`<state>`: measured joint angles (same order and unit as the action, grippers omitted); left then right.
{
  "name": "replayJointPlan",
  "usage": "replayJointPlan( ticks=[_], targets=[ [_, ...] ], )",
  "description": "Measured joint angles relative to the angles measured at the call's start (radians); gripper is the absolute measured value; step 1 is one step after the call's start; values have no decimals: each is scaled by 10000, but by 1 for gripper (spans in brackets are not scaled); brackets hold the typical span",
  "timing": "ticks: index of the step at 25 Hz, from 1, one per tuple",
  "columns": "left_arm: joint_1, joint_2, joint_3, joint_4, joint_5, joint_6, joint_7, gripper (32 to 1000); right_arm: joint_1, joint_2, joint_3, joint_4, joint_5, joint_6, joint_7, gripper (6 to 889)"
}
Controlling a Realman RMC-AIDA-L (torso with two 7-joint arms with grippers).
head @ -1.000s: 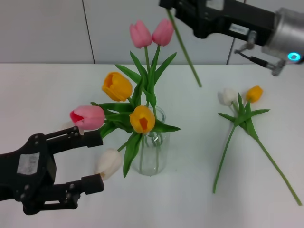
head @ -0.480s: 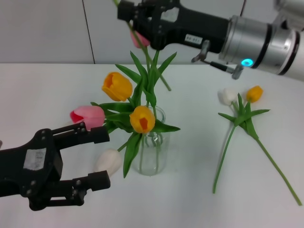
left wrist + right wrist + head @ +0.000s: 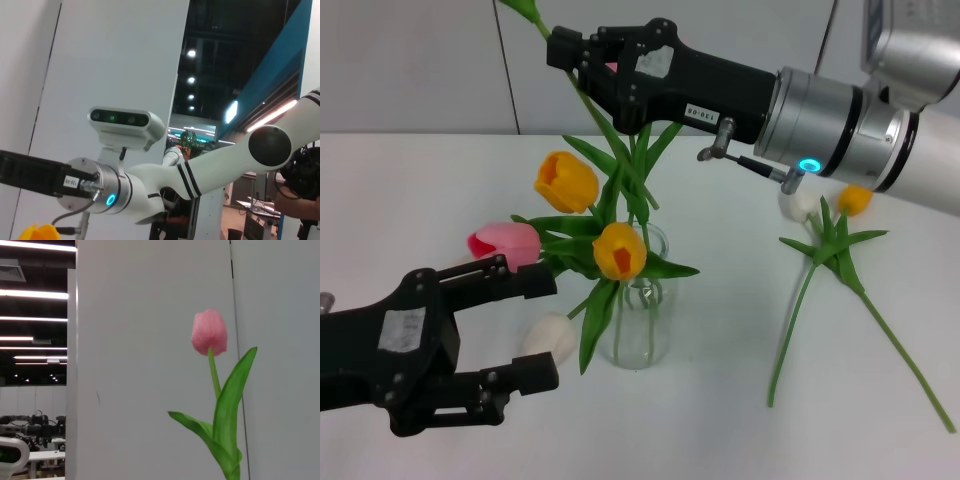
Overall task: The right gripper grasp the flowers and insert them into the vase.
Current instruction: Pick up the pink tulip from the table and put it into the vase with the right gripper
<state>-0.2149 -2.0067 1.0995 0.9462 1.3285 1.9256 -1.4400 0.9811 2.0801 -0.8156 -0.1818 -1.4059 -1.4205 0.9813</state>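
Right tool swung leftward over vase, clamped on tulip stem; you're near insertion. Left tool apart, idle.

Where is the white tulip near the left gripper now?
In the head view, the white tulip hangs low beside the vase, on its left, just past the left gripper.

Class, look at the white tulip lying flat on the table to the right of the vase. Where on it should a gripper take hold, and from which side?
Grip the white tulip at mid-stem, just below its leaves, coming straight down from above. It lies flat on the table, bare stem trailing toward the camera; its leaves tangle with the orange tulip beside it.
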Motion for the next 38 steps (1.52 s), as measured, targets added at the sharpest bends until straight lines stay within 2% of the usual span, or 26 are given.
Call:
replayJointPlan(
  ticks=[7,17,24,28,35,38],
  targets=[
    [-67,1,10,-46,0,-5,23,835,6,0,77,773,183,-49,-1086,17],
    [-84,3,-7,-134,0,-5,163,834,7,0,92,1334,191,78,-1889,17],
    [-169,3,28,-156,-1,-8,165,834,6,0,88,1591,184,342,-2283,17],
    [-287,3,23,-463,-1,-22,239,834,6,0,34,1630,138,556,-2352,17],
    [-365,3,49,-547,14,-22,273,834,131,0,95,1756,139,729,-2621,17],
    [-367,6,19,-554,19,-21,273,835,321,1,310,1850,168,841,-2627,17]
  ],
)
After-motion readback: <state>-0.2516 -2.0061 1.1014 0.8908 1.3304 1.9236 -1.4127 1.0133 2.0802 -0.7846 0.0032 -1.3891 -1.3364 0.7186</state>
